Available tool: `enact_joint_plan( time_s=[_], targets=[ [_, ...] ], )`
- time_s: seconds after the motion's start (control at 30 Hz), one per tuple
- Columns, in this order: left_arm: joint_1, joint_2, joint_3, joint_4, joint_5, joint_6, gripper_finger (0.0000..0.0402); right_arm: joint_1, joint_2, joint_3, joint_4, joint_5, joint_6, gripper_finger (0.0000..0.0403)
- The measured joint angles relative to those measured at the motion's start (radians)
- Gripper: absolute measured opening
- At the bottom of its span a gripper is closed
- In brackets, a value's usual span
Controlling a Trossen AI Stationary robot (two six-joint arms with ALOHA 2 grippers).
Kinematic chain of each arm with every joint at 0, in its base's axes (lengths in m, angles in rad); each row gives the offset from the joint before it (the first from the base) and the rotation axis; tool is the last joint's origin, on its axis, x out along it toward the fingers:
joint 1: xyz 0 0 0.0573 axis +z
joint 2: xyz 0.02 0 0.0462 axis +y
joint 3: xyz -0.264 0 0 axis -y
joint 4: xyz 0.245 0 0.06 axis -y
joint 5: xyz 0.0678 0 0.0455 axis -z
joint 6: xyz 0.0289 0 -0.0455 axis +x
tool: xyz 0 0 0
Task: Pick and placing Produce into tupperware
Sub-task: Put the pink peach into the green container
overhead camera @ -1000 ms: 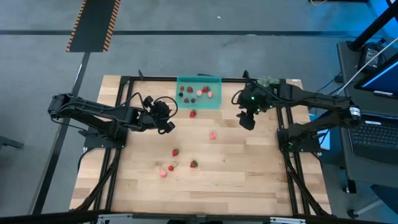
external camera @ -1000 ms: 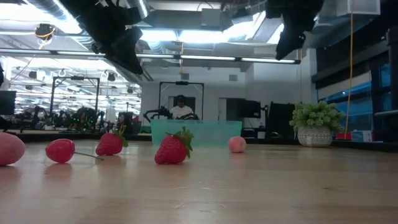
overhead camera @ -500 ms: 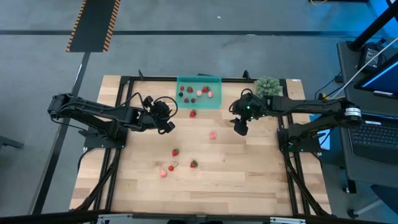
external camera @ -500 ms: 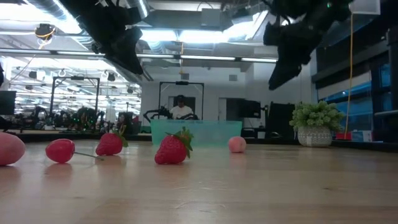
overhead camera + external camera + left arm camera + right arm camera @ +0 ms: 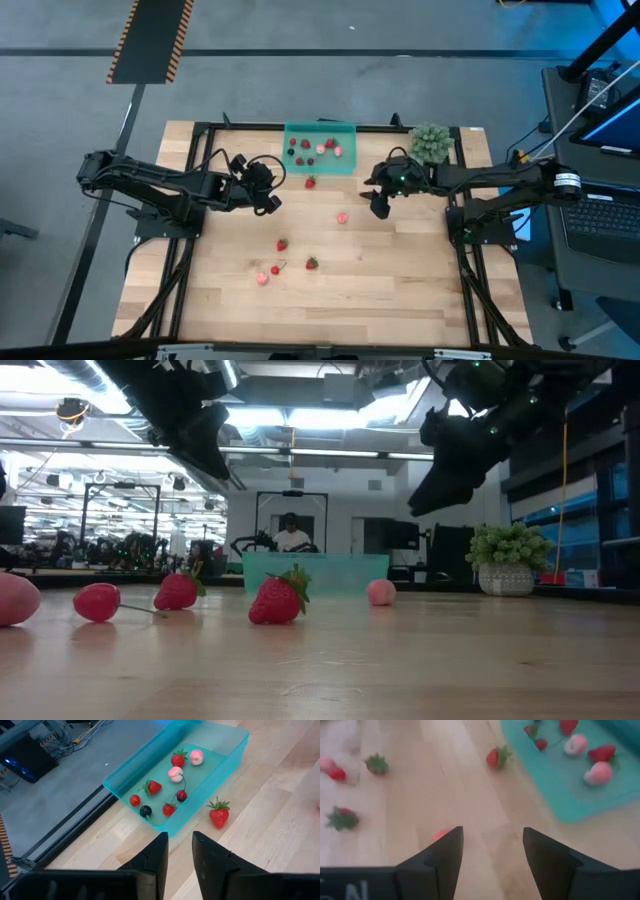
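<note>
Six pcs lie loose on table (image 5: 400, 290); rest sit in tub (image 5: 320, 149) at far edge. R gripper (image 5: 378, 204) spread, empty, hovering just right of pink pc (image 5: 343, 216) mid-table. L gripper (image 5: 270, 190) narrow gap, nothing pinched, idle left of tub. We judge pink pc is next pick: drop straight, centre it between fingers, squeeze gently so it won't roll. Strawberry (image 5: 310, 182) beside tub's near wall; lift clear over rim. Near table roomy; plant (image 5: 430, 141) far right, avoid.
</note>
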Motion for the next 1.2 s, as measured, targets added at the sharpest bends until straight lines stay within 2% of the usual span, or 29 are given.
enact_joint_plan(
  time_s=[0.1, 0.47, 0.57, 0.7, 0.9, 1.2],
  targets=[
    [0.000, 0.000, 0.000, 0.000, 0.000, 0.000, 0.0078, 0.000, 0.010, -0.004, 0.009, -0.037, 0.067, 0.0212],
    [0.000, 0.000, 0.000, 0.006, 0.000, 0.000, 0.0097, 0.007, 0.163, -0.004, 0.057, -0.039, 0.013, 0.0283],
    [0.000, 0.000, 0.000, 0.007, 0.000, 0.000, 0.0102, 0.007, 0.205, -0.004, 0.100, -0.063, 0.014, 0.0283],
    [0.000, 0.000, 0.000, 0.007, 0.000, 0.001, 0.0106, 0.015, 0.259, -0.004, 0.108, -0.214, -0.085, 0.0278],
    [0.000, 0.000, 0.000, 0.007, 0.000, 0.001, 0.0101, 0.056, 0.368, -0.004, 0.197, -0.220, -0.319, 0.0276],
    [0.000, 0.000, 0.000, 0.007, 0.000, 0.001, 0.0086, 0.065, 0.481, -0.002, 0.361, -0.212, -0.349, 0.0277]
  ],
)
